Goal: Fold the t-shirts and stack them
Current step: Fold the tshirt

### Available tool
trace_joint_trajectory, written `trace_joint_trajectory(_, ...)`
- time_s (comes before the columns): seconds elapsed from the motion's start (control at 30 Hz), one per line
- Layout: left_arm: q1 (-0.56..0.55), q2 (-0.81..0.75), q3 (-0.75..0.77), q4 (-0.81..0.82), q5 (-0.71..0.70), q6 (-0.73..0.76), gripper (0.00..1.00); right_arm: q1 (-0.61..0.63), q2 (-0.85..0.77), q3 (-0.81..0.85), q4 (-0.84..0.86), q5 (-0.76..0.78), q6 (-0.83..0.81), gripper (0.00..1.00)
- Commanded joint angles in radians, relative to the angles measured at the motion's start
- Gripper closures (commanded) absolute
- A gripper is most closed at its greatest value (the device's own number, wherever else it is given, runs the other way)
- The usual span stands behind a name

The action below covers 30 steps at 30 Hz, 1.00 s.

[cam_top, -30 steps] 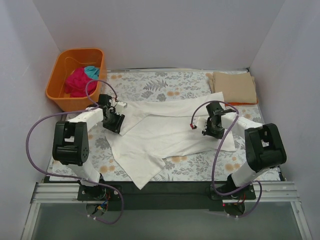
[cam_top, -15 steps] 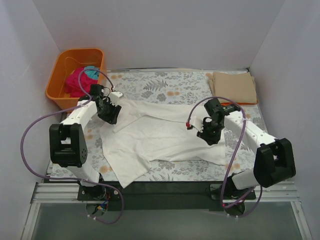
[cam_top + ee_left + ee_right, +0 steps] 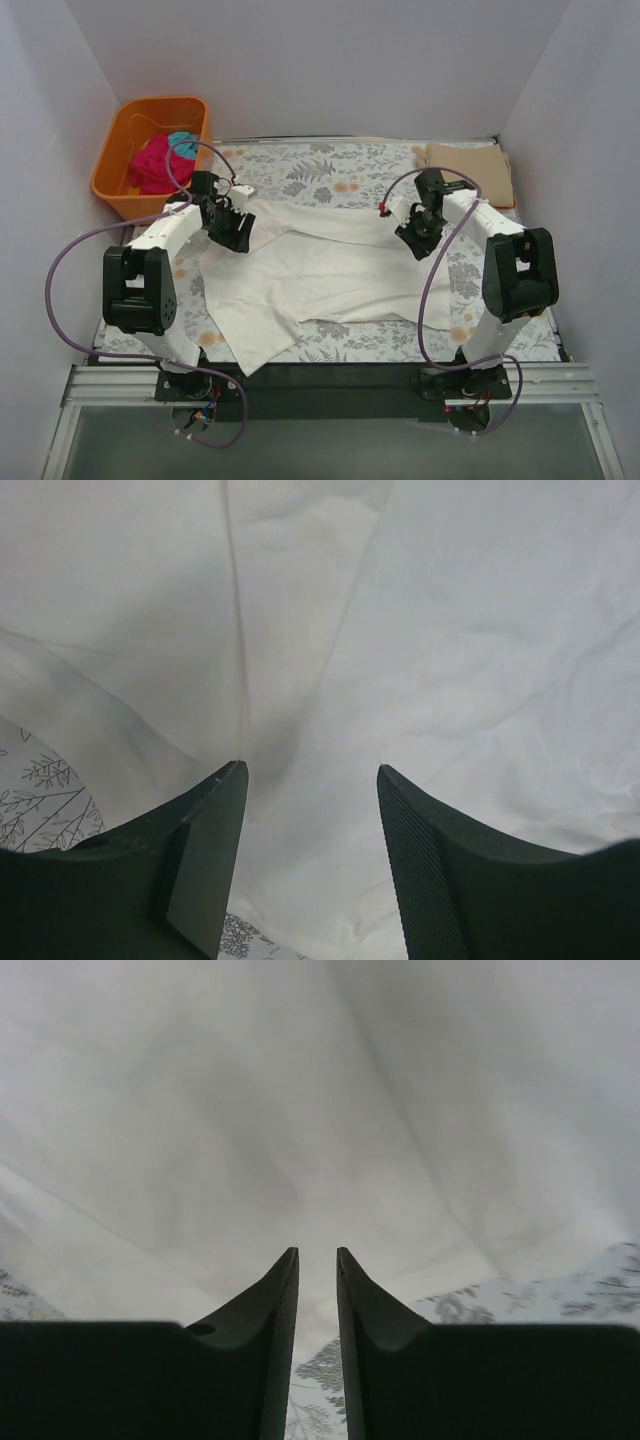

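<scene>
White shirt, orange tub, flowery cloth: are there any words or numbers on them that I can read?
None. No words, numbers or labels can be read in any view.
The white t-shirt shows plain cloth.
The tan t-shirt and the orange tub show no writing.
The table covering has only leaves and flowers.

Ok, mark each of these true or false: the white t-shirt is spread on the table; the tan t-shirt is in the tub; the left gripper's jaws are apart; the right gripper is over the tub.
1. The white t-shirt lies spread on the floral table covering. True.
2. The tan t-shirt is in the orange tub. False: it lies folded at the table's far right corner; the tub holds a magenta t-shirt and a teal t-shirt.
3. The left gripper has its jaws apart over white cloth. True.
4. The right gripper is over the tub. False: it is at the white t-shirt's far right end.
</scene>
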Motion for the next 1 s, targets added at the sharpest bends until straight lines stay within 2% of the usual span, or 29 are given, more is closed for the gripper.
trace_joint_trajectory(0.0,0.0,-0.008,0.059,0.007,0.02,-0.031,0.48,-0.033,0.011,0.138,0.033,0.006,0.03,0.74)
trace_joint_trajectory(0.07,0.0,0.015,0.087,0.003,0.022,-0.033,0.46,-0.052,0.029,0.192,0.031,0.015,0.039,0.68)
trace_joint_trajectory(0.1,0.0,0.024,0.098,0.001,0.025,-0.039,0.42,-0.059,0.049,0.207,0.034,0.023,0.041,0.66)
trace_joint_trajectory(0.17,0.0,0.047,0.119,-0.002,0.029,-0.045,0.41,-0.068,0.077,0.235,0.033,0.041,0.049,0.65)
trace_joint_trajectory(0.5,-0.019,0.136,0.173,0.053,0.011,-0.099,0.43,-0.077,0.252,0.272,0.074,0.097,0.081,0.66)
trace_joint_trajectory(0.97,-0.068,0.371,0.386,0.111,0.034,-0.197,0.46,-0.106,0.267,0.296,0.07,0.127,0.076,0.68)
